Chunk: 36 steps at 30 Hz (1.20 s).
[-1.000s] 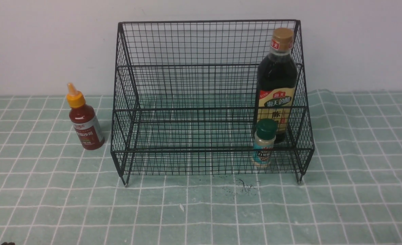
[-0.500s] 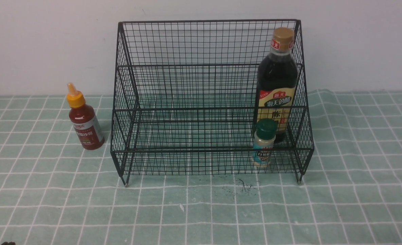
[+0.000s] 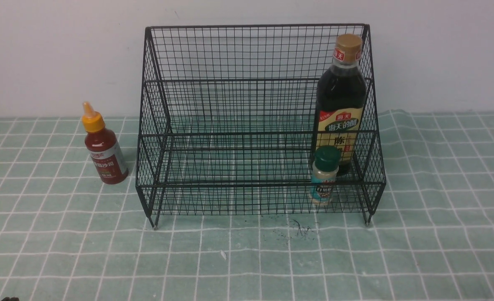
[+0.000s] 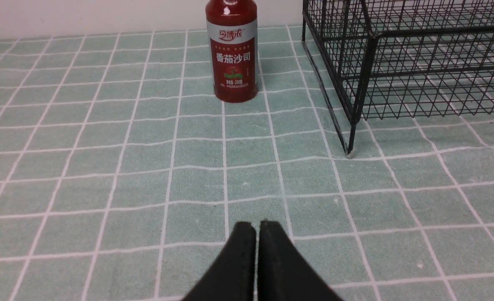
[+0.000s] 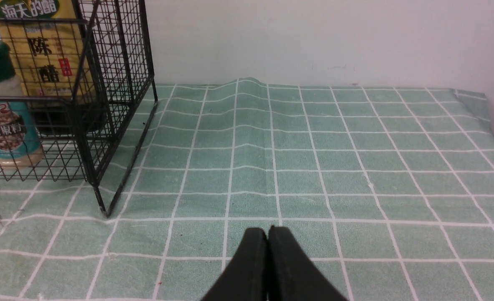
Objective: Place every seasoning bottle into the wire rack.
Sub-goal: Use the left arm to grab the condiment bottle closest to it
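Observation:
The black wire rack (image 3: pixel 255 133) (image 4: pixel 397 62) (image 5: pixel 105 83) stands at the middle of the table against the wall. At its right end the tall dark bottle (image 3: pixel 339 104) (image 5: pixel 42 50) stands inside, and the green-capped shaker (image 3: pixel 324 175) (image 5: pixel 2 113) stands in the lower front tier. The red squeeze bottle (image 3: pixel 103 146) (image 4: pixel 231 50) stands upright on the cloth left of the rack, apart from it. My left gripper (image 4: pixel 257 228) is shut and empty, low over the cloth, well short of the red bottle. Right of the rack, my right gripper (image 5: pixel 268 232) is shut and empty.
A green checked tablecloth (image 3: pixel 247 259) covers the table and has a raised wrinkle (image 5: pixel 247 108) right of the rack. A white wall (image 3: pixel 63 54) runs just behind the rack. A small dark smudge (image 3: pixel 297 229) marks the cloth before the rack.

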Motion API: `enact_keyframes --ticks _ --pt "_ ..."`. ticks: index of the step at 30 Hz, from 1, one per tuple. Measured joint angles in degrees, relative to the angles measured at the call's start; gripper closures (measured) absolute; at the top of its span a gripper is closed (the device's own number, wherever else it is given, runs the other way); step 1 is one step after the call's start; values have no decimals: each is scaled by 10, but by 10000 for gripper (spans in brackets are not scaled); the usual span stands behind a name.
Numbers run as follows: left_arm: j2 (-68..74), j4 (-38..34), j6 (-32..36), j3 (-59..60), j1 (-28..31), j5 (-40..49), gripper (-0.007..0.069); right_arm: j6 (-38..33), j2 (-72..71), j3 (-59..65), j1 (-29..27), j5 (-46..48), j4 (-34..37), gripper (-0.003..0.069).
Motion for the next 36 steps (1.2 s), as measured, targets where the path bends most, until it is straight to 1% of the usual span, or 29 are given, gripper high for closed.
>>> enact_keyframes --ticks 2,6,9,10,12,13,14,16,18,19,20,21,23,24,25,28,29,30,31,32,33,34,35,36 --pt "0 -1 -3 0 0 -5 631 0 0 0 0 0 0 673" --pt "0 -44 -26 0 0 -37 631 0 0 0 0 0 0 673" --pt "0 -150 -50 0 0 -134 631 0 0 0 0 0 0 673" --pt "0 -157 -52 0 0 -139 631 0 0 0 0 0 0 673" --pt "0 -222 -62 0 0 -205 631 0 0 0 0 0 0 673" --pt "0 -247 -65 0 0 -243 631 0 0 0 0 0 0 673" --pt "0 -287 -70 0 0 -325 631 0 0 0 0 0 0 673" --pt "0 -307 -71 -15 0 -372 631 0 0 0 0 0 0 673" --pt "1 -303 -62 -56 0 -369 631 0 0 0 0 0 0 673" --pt "8 -291 -52 -88 0 -348 631 0 0 0 0 0 0 673" --pt "30 -265 -34 -139 0 -283 631 0 0 0 0 0 0 673" --pt "30 -265 -34 -139 0 -283 631 0 0 0 0 0 0 673" --pt "112 -226 -7 -235 0 -139 631 0 0 0 0 0 0 673" --pt "136 -215 -4 -263 0 -86 631 0 0 0 0 0 0 673" --pt "190 -198 1 -297 0 -4 631 0 0 0 0 0 0 673" --pt "333 -151 15 -386 0 175 631 0 0 0 0 0 0 673" --pt "352 -147 16 -391 0 185 631 0 0 0 0 0 0 673" --pt "414 -126 16 -424 0 241 631 0 0 0 0 0 0 673" --pt "456 -112 16 -452 0 275 631 0 0 0 0 0 0 673" --pt "472 -110 16 -457 0 280 631 0 0 0 0 0 0 673" --pt "533 -96 16 -496 0 307 631 0 0 0 0 0 0 673" --pt "570 -89 16 -523 1 317 631 0 0 0 0 0 0 673" --pt "577 -87 16 -535 1 318 631 0 0 0 0 0 0 673" --pt "627 -84 16 -572 7 330 631 0 0 0 0 0 0 673"
